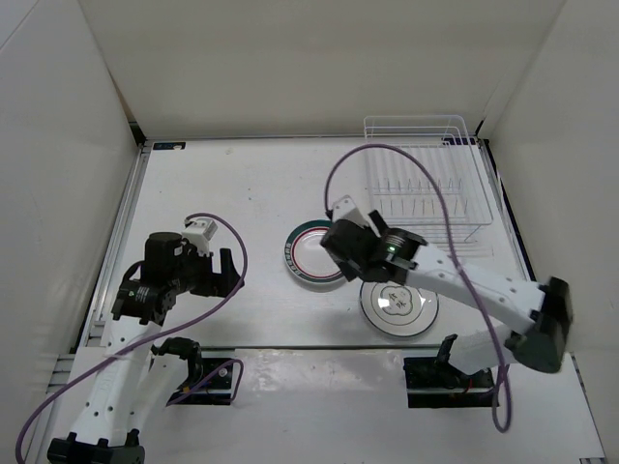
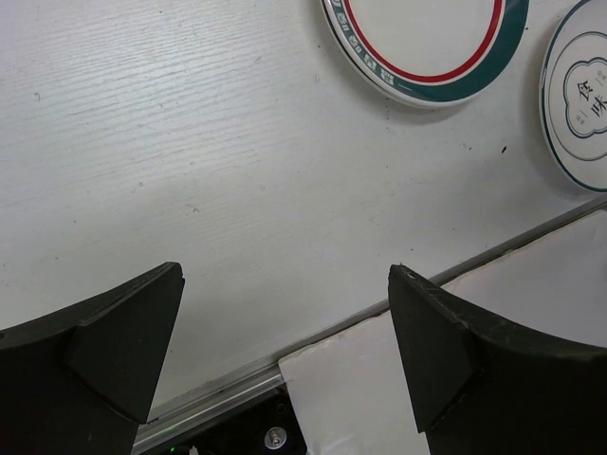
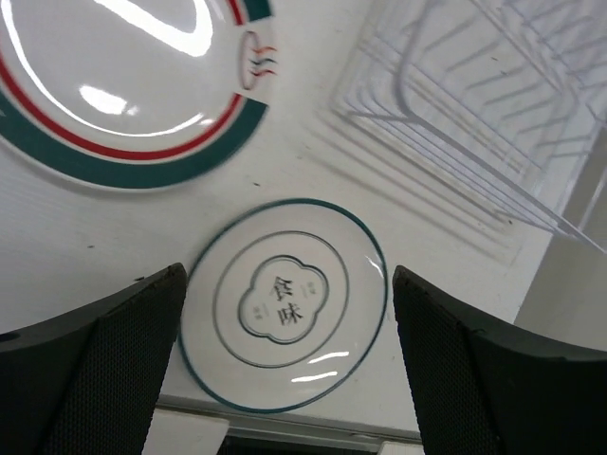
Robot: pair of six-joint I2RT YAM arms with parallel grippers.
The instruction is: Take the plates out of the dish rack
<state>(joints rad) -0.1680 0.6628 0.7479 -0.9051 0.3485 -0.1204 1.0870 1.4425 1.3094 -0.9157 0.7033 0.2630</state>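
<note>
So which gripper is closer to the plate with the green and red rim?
Right. The right gripper hangs over the right edge of the green-and-red plate in the top view. The left gripper sits well off to that plate's left, bare table between them.

Ringed plate [image 1: 304, 255] partly hidden by right arm [image 1: 464, 280], motif plate [image 2: 579, 95] slightly covered too

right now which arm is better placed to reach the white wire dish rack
Right. The right tool, open, hangs over the round white plates beside the white wire dish rack; the left tool, open, sits across the table, plates in between.
</note>
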